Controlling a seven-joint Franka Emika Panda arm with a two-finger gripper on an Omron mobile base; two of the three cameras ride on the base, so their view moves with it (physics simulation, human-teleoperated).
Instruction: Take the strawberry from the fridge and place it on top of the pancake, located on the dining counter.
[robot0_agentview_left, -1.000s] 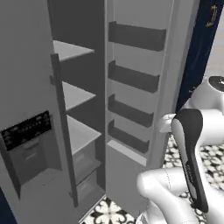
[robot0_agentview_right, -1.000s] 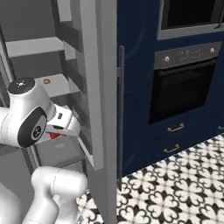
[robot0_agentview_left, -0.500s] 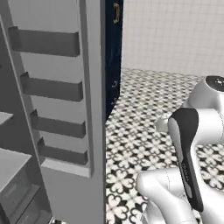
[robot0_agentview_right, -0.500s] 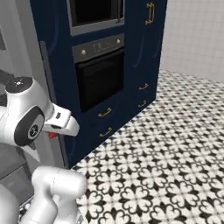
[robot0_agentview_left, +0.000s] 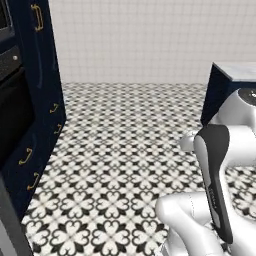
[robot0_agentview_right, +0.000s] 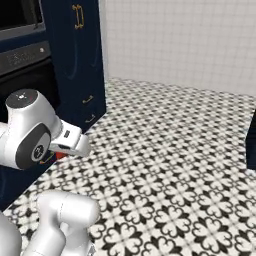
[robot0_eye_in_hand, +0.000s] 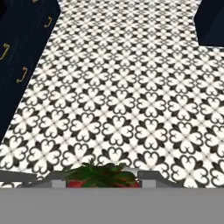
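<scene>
Carrying the strawberry (robot0_eye_in_hand: 103, 176) clamped in our claw (robot0_eye_in_hand: 99, 178), we hold it tucked close over the patterned floor (robot0_eye_in_hand: 131, 87), so it cannot drop while travelling toward the tabletop (robot0_agentview_left: 235, 70).

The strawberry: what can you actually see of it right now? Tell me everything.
The strawberry is a small red berry with a ragged crown of green leaves. In the hand view it sits at the bottom between the gripper finger tips, which close on it from both sides; only its leafy top and a strip of red show. It hangs above the black-and-white patterned floor. In the right base view, a red speck peeks out under the white hand.
</scene>
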